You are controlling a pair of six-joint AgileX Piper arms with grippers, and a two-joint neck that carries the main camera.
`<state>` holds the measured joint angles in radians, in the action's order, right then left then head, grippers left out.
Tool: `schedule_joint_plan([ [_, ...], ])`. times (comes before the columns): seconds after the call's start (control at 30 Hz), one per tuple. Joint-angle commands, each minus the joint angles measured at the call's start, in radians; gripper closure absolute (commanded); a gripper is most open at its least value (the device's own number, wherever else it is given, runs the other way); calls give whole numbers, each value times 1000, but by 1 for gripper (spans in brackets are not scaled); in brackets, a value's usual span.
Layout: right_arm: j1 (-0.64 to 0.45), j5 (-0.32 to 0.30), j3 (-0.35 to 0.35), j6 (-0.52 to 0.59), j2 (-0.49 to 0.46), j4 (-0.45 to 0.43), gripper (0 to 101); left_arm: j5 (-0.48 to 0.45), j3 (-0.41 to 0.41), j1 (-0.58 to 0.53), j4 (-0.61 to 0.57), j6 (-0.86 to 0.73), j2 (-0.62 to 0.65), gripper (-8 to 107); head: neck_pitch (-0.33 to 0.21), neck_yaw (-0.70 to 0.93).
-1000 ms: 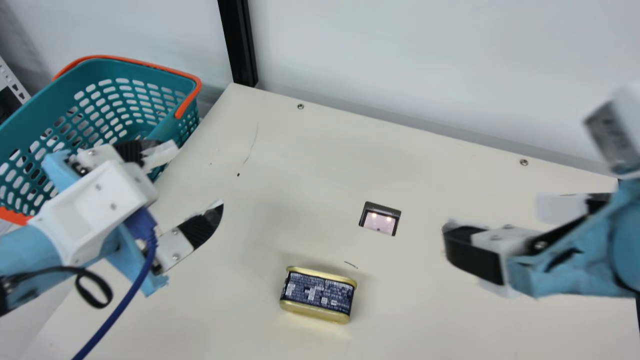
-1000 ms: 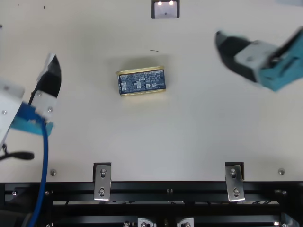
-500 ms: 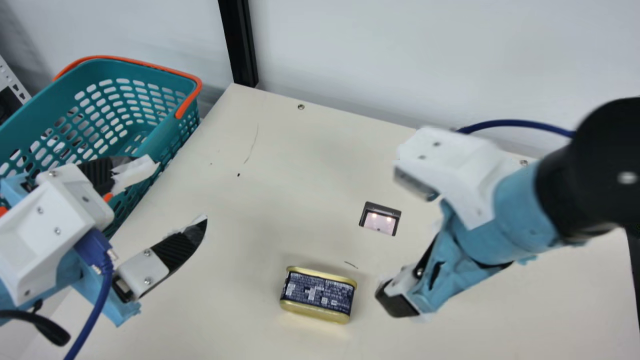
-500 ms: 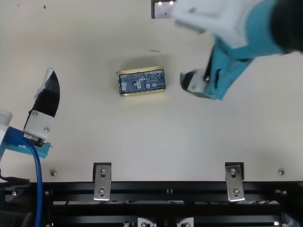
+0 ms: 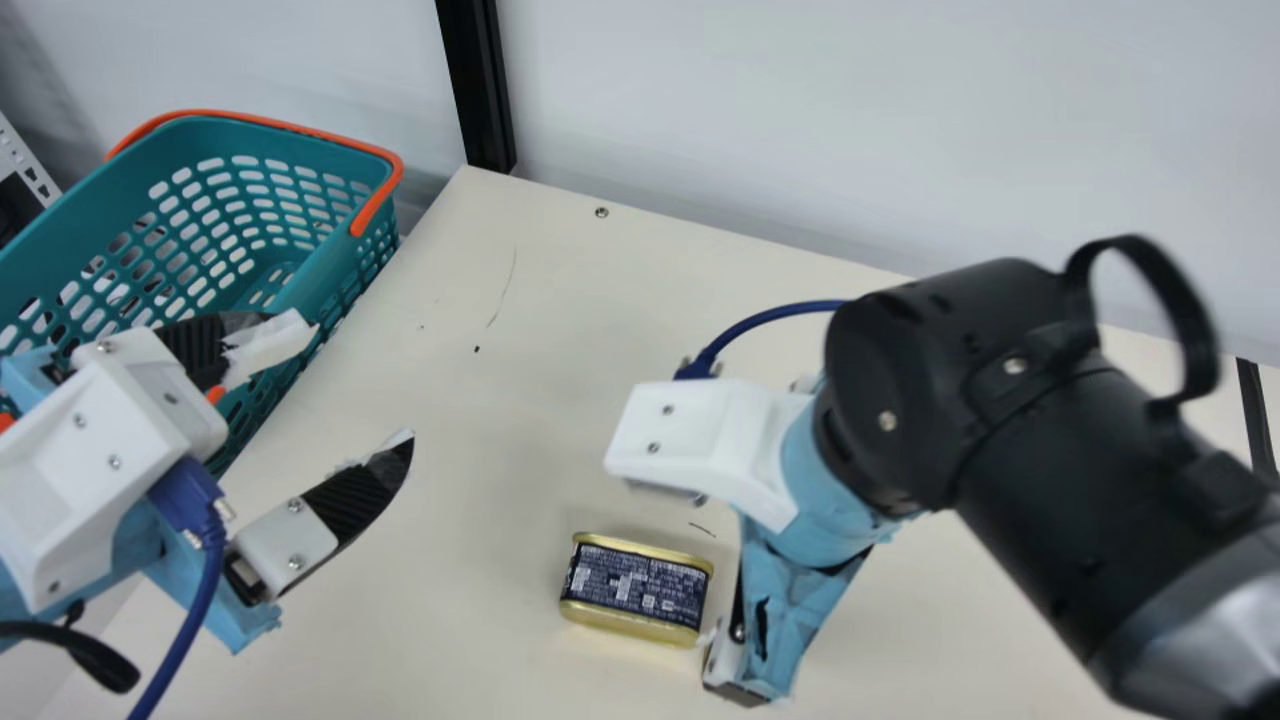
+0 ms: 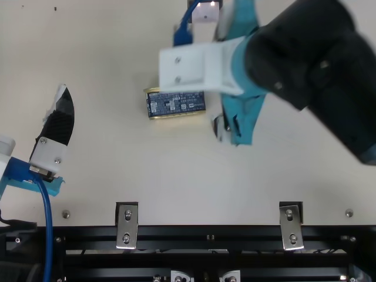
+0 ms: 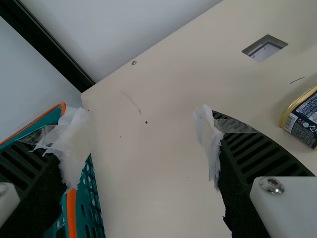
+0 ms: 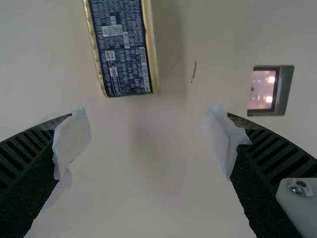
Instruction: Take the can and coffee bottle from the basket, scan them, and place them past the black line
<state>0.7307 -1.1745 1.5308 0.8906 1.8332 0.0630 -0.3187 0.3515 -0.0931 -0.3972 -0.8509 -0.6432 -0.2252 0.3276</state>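
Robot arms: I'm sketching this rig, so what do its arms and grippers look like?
The left gripper and right gripper have curved, ribbed black fingers with ragged white film. Both carry light-blue covering, a white housing and a blue cable. The right arm is largely black.

Between the left gripper (image 5: 355, 385) and the can (image 5: 635, 590), a broad strip of open table (image 5: 490, 480) leaves room to pass. To the can's right, the right arm (image 5: 1060, 480) slants over the table, blocking the way from above; at far left, the basket (image 5: 325, 275) stands in the way.
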Motion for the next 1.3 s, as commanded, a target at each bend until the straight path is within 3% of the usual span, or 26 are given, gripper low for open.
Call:
schedule_joint_plan([
  [0.0,20,7,-3,29,6,9,0,0,0,0,0,0,0,9,-6,-7],
  [0.37,79,48,24,88,69,50,0,0,0,0,0,0,0,9,-6,-7],
  [0.83,99,119,45,82,155,60,0,0,0,0,0,0,0,9,-6,-7],
  [0.87,99,123,45,79,158,58,19,0,0,0,0,0,0,9,-6,-7],
  [0.93,97,127,45,70,161,51,101,0,0,0,0,0,0,9,-6,-7],
  [1.27,22,79,3,15,3,66,101,0,0,0,0,0,0,9,-6,-7],
])
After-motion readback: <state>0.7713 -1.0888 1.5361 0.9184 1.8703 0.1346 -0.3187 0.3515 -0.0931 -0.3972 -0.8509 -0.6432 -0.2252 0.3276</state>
